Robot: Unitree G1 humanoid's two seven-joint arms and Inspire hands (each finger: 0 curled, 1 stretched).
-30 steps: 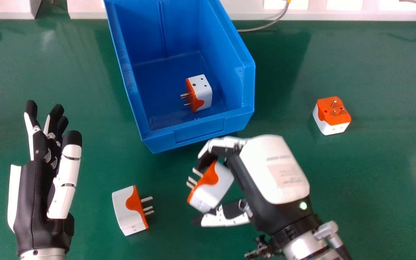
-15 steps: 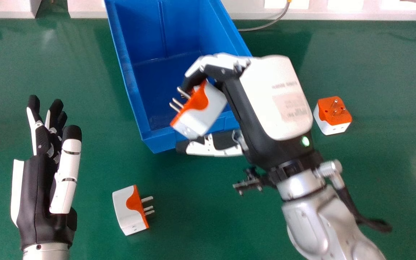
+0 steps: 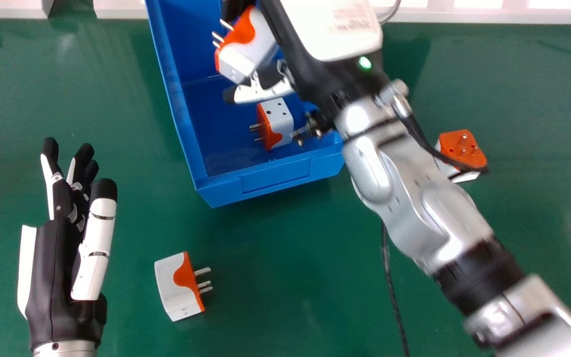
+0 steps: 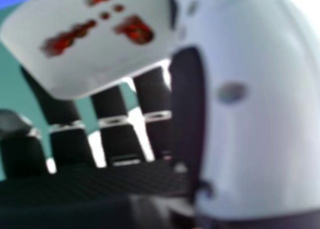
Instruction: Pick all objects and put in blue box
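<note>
The right hand point(image 3: 332, 29) is pinching a white-and-orange adapter point(image 3: 251, 47) between thumb and fingers over the blue box point(image 3: 275, 176), its prongs pointing toward ten o'clock, while a second adapter point(image 3: 281, 119) is lying inside. Taking the box as the clock's centre, a third adapter point(image 3: 174, 287) is lying on the green table point(image 3: 265, 297) at seven o'clock and a fourth point(image 3: 459, 144) at three. The left hand point(image 3: 50, 277) is resting at eight, its fingers straight and holding nothing.
</note>
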